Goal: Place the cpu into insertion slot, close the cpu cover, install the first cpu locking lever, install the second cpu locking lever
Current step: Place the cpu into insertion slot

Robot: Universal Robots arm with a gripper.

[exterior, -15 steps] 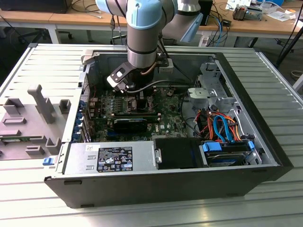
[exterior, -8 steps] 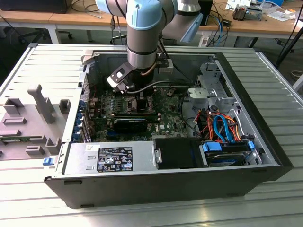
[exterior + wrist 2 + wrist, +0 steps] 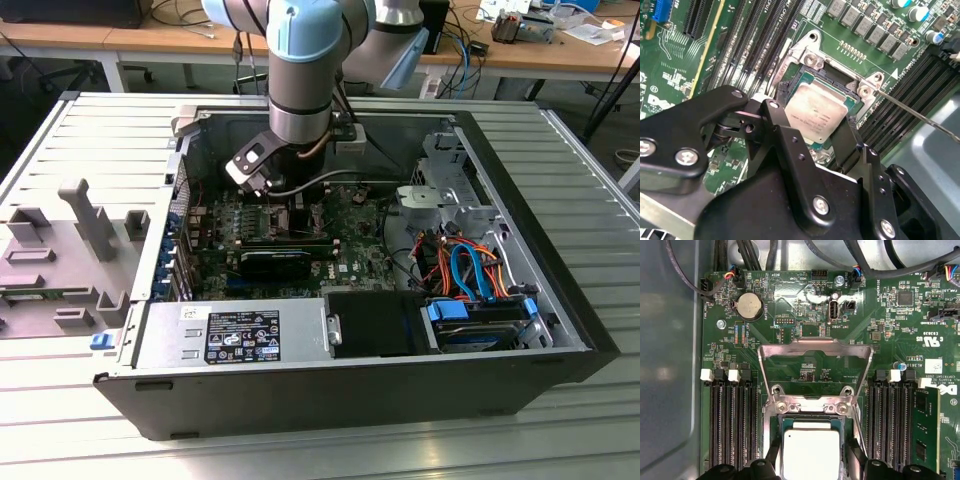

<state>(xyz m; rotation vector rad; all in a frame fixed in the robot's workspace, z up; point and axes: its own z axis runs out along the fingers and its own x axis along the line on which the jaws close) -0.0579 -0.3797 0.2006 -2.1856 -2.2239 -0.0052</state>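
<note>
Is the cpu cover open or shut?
Open: the cover is swung back, the board visible through its cut-out, and the cpu lies uncovered.

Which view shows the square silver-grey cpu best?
The second wrist view: the square silver-grey cpu shows nearly its whole top. The first wrist view cuts part of it off; in the exterior view the grey-blue arm stands over that spot.

The exterior view held 1 robot arm [image 3: 300,70], 1 open computer case [image 3: 300,400] and 1 green board [image 3: 350,225]. Both wrist views showed 1 chip [image 3: 815,117] [image 3: 811,452], 1 socket [image 3: 832,81] [image 3: 810,419] and 1 gripper [image 3: 810,120] [image 3: 812,460]. The first wrist view added 1 cover frame [image 3: 815,347], 1 coin battery [image 3: 749,306] and 1 memory stick [image 3: 926,430].
</note>
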